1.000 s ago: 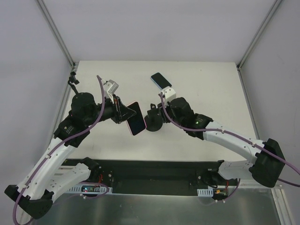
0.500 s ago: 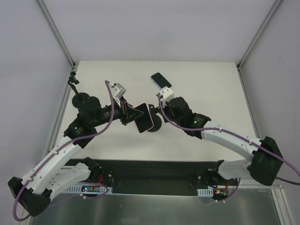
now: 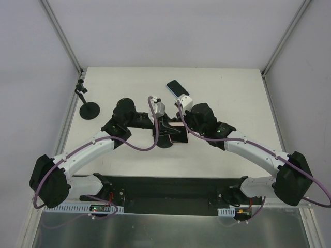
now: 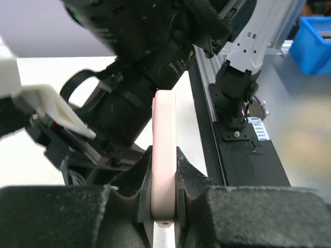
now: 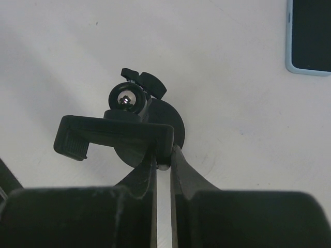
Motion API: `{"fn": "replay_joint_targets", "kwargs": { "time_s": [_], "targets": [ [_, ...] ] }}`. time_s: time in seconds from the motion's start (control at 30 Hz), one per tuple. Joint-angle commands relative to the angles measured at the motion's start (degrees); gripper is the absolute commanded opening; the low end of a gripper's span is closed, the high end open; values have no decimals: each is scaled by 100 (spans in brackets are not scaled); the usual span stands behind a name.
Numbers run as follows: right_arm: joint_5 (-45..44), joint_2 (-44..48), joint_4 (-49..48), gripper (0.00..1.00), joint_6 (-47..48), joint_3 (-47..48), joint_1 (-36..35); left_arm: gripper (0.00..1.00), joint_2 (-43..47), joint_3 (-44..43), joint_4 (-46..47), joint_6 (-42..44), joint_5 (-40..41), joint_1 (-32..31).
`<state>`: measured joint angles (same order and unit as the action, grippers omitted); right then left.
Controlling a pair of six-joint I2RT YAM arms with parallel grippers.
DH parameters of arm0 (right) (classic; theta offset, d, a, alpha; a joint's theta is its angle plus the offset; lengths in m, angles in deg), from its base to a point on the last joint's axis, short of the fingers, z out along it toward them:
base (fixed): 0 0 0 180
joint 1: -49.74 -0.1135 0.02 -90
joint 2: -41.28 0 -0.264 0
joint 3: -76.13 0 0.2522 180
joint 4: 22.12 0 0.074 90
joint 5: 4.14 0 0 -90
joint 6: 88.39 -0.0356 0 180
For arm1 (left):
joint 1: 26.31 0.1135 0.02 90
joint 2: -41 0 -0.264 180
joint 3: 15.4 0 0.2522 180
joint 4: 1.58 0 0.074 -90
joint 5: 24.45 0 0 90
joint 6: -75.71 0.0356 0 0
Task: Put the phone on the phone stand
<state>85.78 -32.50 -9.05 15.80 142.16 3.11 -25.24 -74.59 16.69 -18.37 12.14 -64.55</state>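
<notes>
We are holding the slim pink-cased phone [image 4: 164,119] edge-on in our left gripper [image 4: 164,170], the jaws pressing shut on its two flat faces. We are hanging it just above the black phone stand with the round base [image 5: 168,124], which is standing upright on the white desk [image 5: 238,103]. Our right gripper [image 5: 163,161] is pinching one end of the stand's black clamp bar [image 5: 111,135], its jaws all but closed on that thin edge, so we are steadying the stand in place. In the overhead view the phone is lying nearly flat across the top of the stand, between the two grippers, and we are not able to tell there whether it is touching the clamp. In the right wrist view no phone is showing in the clamp bar, so we are judging it not yet seated. As we are reading it, the pick-up and the carry to the stand are done. What is remaining is seating the phone in the clamp, letting go with the left gripper and drawing both arms clear. A second phone in a light blue case [image 5: 310,36] is lying flat on the desk beyond the stand, apart from it.
</notes>
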Motion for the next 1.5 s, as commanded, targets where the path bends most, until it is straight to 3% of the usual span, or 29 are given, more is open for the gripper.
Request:
{"fn": "replay_joint_targets", "kwargs": {
  "time_s": [0.0, 0.17, 0.4, 0.63, 1.1, 1.3, 1.47],
  "targets": [
    [1262, 101, -538, 1, 4, 125, 127, 0, -240, -940, -276, 1197, -1321, 27],
    [1668, 39, -555, 1, 75, 117, 339, 0, -697, -1477, -1013, 1470, -2077, 282],
    [2424, -40, -661, 1, 110, 134, 602, 0, -1277, -1784, -1171, 1558, -2472, 405],
    [2627, -102, -661, 1, 162, 169, 664, 0, -1778, -2102, -1990, 2086, -2587, 554],
    [2811, -154, -678, 1, 233, 152, 708, 0, -1875, -1987, -1990, 2227, -2578, 985],
    [3110, -207, -582, 1, 382, 204, 761, 0, -2252, -2294, -2122, 2052, -3157, 1108],
    [3285, -225, -344, 0, 496, 266, 901, 0, -2122, -2120, -2455, 2313, -2895, 1161]
  ]
}}
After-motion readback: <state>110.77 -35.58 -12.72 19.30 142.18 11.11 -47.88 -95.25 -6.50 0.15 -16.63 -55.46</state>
